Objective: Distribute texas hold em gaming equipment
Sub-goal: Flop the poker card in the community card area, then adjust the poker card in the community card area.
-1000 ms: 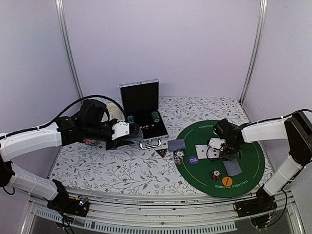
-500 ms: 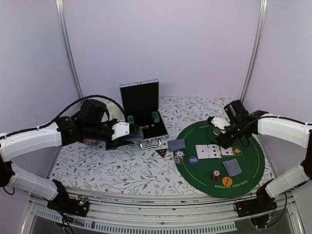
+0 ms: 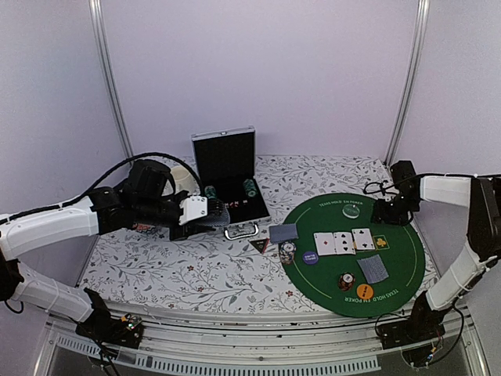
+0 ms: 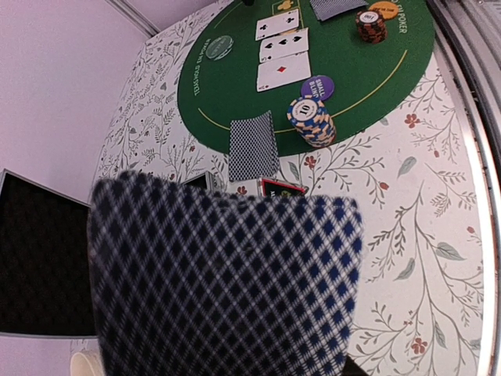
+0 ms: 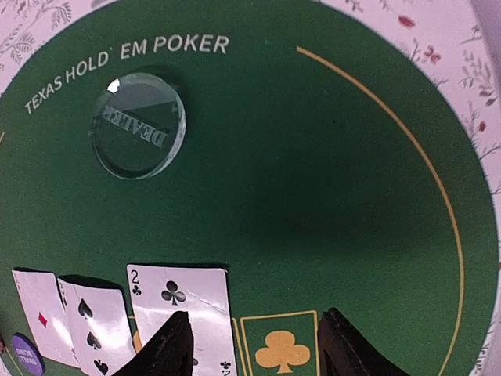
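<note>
My left gripper (image 3: 196, 211) is shut on a deck of blue-backed playing cards (image 4: 227, 274), held above the floral cloth left of the open case. Three face-up cards (image 3: 343, 242) lie in a row on the round green mat (image 3: 399, 258); the rightmost is the 2 of clubs (image 5: 184, 313). My right gripper (image 5: 254, 348) is open and empty, low over the mat's far right part, just beyond that card. Face-down cards (image 3: 283, 233) (image 3: 373, 269), chip stacks (image 3: 288, 251) (image 3: 346, 280), a purple button (image 3: 310, 256), an orange button (image 3: 364, 292) and a clear dealer disc (image 5: 137, 125) lie on the mat. A dark triangular marker (image 3: 259, 245) lies off its left edge.
An open black case (image 3: 227, 172) with chip stacks (image 3: 250, 186) stands at the back centre, its handle toward the front. A cream mug (image 3: 185, 178) sits behind my left gripper. Metal frame posts stand at the back corners.
My right gripper laid the third face-up card on the mat, let go, and drew back to the far right. The left arm has not moved.
</note>
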`<action>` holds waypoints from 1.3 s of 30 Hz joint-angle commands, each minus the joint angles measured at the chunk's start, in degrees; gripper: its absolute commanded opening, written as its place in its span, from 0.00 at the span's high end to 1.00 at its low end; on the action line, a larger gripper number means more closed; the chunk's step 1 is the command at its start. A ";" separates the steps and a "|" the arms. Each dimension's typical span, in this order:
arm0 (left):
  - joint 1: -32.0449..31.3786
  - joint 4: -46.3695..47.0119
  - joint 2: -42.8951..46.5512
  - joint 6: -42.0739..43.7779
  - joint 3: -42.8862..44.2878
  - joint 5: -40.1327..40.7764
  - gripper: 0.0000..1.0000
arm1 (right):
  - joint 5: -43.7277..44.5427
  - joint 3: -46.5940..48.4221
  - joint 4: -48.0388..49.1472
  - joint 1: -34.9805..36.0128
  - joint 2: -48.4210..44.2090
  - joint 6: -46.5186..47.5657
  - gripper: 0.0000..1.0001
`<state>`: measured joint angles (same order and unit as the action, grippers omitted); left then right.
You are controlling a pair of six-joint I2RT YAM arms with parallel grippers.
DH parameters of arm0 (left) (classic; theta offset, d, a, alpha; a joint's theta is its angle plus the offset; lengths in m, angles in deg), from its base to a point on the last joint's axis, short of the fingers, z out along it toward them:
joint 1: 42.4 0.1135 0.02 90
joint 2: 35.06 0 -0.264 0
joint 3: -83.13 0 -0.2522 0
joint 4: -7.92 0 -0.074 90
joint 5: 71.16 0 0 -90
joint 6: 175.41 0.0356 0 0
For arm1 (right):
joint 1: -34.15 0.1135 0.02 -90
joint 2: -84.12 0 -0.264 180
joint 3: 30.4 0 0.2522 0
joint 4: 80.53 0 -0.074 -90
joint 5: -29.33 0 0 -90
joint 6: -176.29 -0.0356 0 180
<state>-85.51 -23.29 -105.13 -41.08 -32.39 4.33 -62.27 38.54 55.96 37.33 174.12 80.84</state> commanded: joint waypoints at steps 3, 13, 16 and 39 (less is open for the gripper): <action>-0.58 0.49 0.98 0.05 0.41 0.10 0.62 | -6.15 -0.50 1.67 -0.19 6.37 -4.27 0.48; -0.59 0.49 1.08 0.05 0.33 0.18 0.62 | -10.43 -2.83 1.02 0.79 9.97 -3.91 0.61; -0.53 0.49 1.16 0.13 0.26 0.32 0.62 | -9.91 -3.23 0.32 2.31 10.24 -3.58 0.63; -0.41 5.38 1.82 -3.36 0.15 5.93 0.63 | 3.12 16.83 -9.71 21.80 2.45 -3.49 0.34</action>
<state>-85.51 -22.57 -104.86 -41.75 -32.39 5.91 -59.54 49.12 46.08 48.87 178.10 76.10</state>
